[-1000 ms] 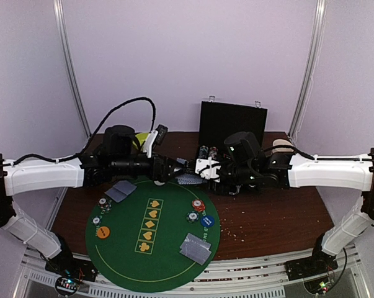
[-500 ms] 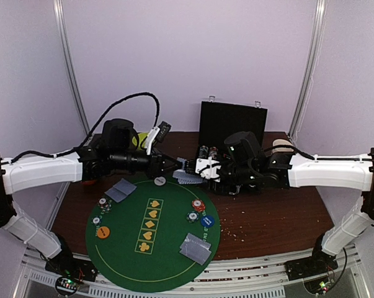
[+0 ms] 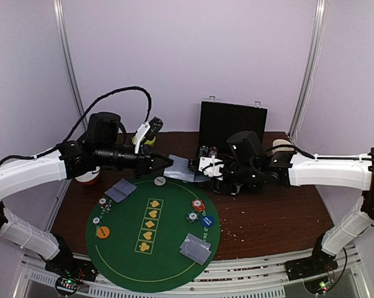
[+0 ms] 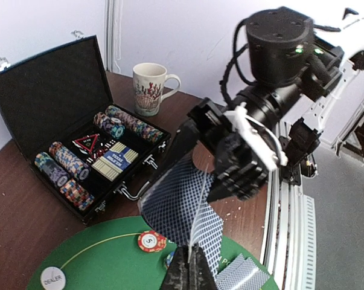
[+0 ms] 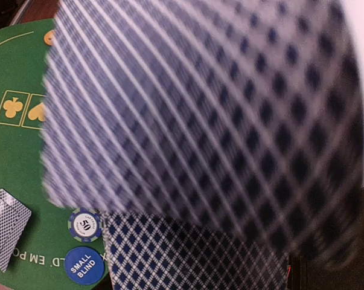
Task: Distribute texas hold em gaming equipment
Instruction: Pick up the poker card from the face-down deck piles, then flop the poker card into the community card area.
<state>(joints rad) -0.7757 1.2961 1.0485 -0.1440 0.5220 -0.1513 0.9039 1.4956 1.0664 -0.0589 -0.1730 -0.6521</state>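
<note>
Pinching one card (image 3: 179, 166) flat-shut in left end effector (image 3: 167, 162), mid-air over far rim of mat (image 3: 174, 248). Deck (image 4: 169, 199) just right, gripped by right end effector (image 3: 206, 167). Card's long axis running arm to arm; left nearer.

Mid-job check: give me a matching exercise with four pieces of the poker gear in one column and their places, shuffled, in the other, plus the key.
Things
1. white round dealer button
2. orange round button disc
3. blue round small-blind disc
4. grey-blue-backed playing card

Places
A. pinched in the left gripper, above the table
B. right half of the round green felt mat
C. far edge of the mat
D. near left part of the mat

Pairs: 1-C, 2-D, 3-B, 4-A
</note>
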